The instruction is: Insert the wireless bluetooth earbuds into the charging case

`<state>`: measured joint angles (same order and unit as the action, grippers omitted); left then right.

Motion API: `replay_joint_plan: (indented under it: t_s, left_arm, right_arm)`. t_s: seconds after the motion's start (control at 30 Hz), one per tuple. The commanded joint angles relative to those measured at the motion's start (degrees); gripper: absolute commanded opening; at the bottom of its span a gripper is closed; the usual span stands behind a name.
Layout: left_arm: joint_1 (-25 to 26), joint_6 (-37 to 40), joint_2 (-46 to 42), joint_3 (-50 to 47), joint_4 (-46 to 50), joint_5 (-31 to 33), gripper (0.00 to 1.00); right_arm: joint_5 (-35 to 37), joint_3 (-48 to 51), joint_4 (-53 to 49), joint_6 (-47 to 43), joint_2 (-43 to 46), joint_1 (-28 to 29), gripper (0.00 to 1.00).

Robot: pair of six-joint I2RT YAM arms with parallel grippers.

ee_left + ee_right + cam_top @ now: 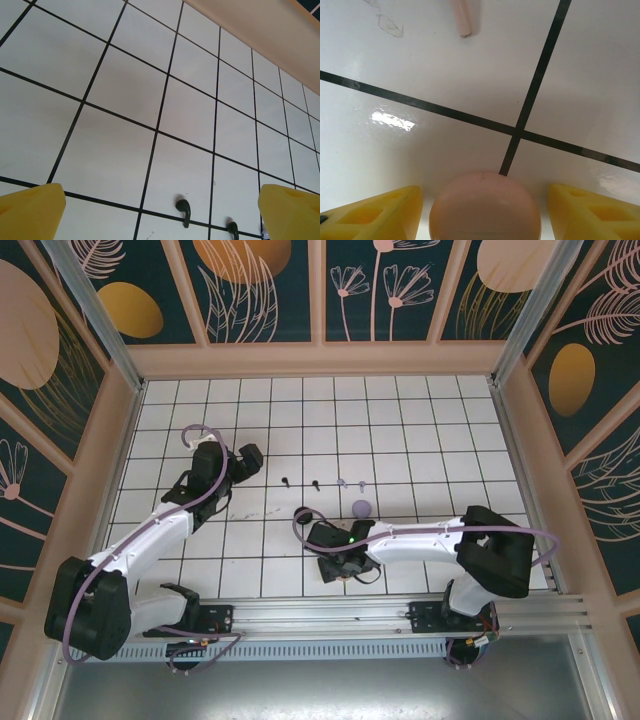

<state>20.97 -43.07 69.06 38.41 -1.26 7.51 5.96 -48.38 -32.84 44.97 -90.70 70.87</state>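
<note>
From above: left gripper (245, 458) over the left half of the tiled surface (420, 430), well back from the near edge, fingers spread wide. Right gripper (345, 575) low over the middle of the surface, close to the near edge. Between the two, in a row across the centre: left black earbud (286, 481), right black earbud (316, 483), then two lavender earbuds (341, 481) just beside each other, all lying loose on the tiles. Slightly nearer than that row: black case (302, 513) and lavender case (361, 508), apart from each other and from the earbuds.

Left wrist: left gripper (160, 200) with yellow fingers (30, 212) at the two bottom corners, wide apart, bare tiles between. Left black earbud (184, 211) and right black earbud (232, 229) ahead, on the surface (125, 100), stems pointing toward the camera.

Right wrist: right gripper (485, 210) apart, one yellow finger (375, 212) on each side of the round pink case (485, 207), a thin sliver of gap on both sides, no contact visible. Farther ahead, at the top edge of the view, stem of a pink earbud (464, 20) lying on the white surface (590, 65), clear of the case.
</note>
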Motion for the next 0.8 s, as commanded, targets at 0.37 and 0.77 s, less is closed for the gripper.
replay_joint_plan:
  t_s: [0.37,0.77]
  left_arm:
    - [0.2,1.8,0.6,1.0,-0.2,-1.5,0.99]
    - [0.1,-4.0,-0.4,2.7,1.4,-2.0,0.99]
  right_arm:
    - [-1.5,0.8,-0.4,-0.9,-1.4,0.8,0.60]
    - [-1.5,-1.3,-1.2,-0.5,1.2,1.3,0.41]
